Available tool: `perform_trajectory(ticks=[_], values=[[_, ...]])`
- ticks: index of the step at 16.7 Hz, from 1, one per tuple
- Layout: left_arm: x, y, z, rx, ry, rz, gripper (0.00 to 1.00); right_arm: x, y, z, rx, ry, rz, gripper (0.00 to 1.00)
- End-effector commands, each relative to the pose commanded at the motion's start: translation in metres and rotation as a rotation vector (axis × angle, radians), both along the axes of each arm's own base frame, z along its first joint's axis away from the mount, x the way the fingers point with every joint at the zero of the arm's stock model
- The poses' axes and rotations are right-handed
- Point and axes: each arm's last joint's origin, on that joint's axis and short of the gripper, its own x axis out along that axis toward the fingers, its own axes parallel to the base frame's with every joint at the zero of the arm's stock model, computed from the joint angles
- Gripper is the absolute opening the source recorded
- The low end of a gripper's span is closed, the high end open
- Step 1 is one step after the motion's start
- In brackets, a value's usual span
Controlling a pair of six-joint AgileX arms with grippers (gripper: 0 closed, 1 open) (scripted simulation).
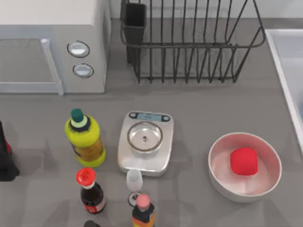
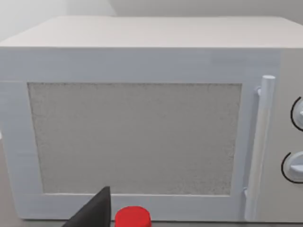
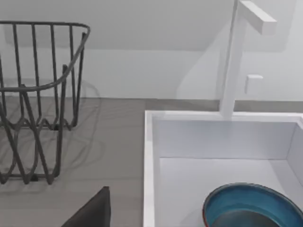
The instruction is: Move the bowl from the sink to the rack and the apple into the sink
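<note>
The teal-blue bowl [image 3: 253, 205] with its reddish rim line lies inside the white sink [image 3: 149, 156], close in front of my right gripper [image 3: 92, 210], of which a dark tip shows. The sink's rim [image 1: 283, 52] runs along the table's right edge. The black wire rack [image 1: 189, 47] stands at the back middle with a black square cup [image 1: 135, 21] at its left corner, and holds nothing. The red apple [image 1: 244, 161] rests in a large white bowl [image 1: 222, 182] at the front right. A dark tip of my left gripper [image 2: 94, 213] faces the microwave.
A white microwave [image 1: 52, 47] fills the back left. A steel kitchen scale [image 1: 146, 142] sits mid-table, with a yellow bottle [image 1: 85, 137], a red-capped dark bottle [image 1: 90, 189], a small glass [image 1: 134, 182] and another bottle [image 1: 143, 213] around it. A white faucet [image 3: 232, 61] rises behind the sink.
</note>
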Motion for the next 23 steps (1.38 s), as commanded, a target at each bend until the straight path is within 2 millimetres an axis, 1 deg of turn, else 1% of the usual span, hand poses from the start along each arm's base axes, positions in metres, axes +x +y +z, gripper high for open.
perform_trajectory(ticks=[3,5,6,9,11,12,13,15,16,18,20,23], values=[[0.000,0.000,0.000,0.000,0.000,0.000,1.00,0.016,-0.004,0.037,-0.024,0.123,-0.024,1.00],[0.000,0.000,0.000,0.000,0.000,0.000,1.00,0.035,-0.009,0.064,-0.040,0.224,-0.041,1.00],[0.000,0.000,0.000,0.000,0.000,0.000,1.00,0.048,-0.012,0.077,-0.048,0.279,-0.049,1.00],[0.000,0.000,0.000,0.000,0.000,0.000,1.00,0.099,-0.026,0.109,-0.065,0.456,-0.069,1.00],[0.000,0.000,0.000,0.000,0.000,0.000,1.00,0.140,-0.039,0.120,-0.071,0.581,-0.078,1.00],[0.000,0.000,0.000,0.000,0.000,0.000,1.00,0.162,-0.047,0.122,-0.072,0.643,-0.080,1.00],[0.000,0.000,0.000,0.000,0.000,0.000,1.00,0.185,-0.056,0.121,-0.071,0.706,-0.081,1.00],[0.000,0.000,0.000,0.000,0.000,0.000,1.00,0.228,-0.076,0.111,-0.065,0.829,-0.079,1.00],[0.000,0.000,0.000,0.000,0.000,0.000,1.00,0.249,-0.086,0.103,-0.060,0.888,-0.076,1.00],[0.000,0.000,0.000,0.000,0.000,0.000,1.00,0.286,-0.108,0.080,-0.045,1.001,-0.067,1.00],[0.000,0.000,0.000,0.000,0.000,0.000,1.00,0.315,-0.128,0.051,-0.027,1.102,-0.055,1.00],[0.000,0.000,0.000,0.000,0.000,0.000,1.00,0.344,-0.154,0.006,0.004,1.228,-0.035,1.00]])
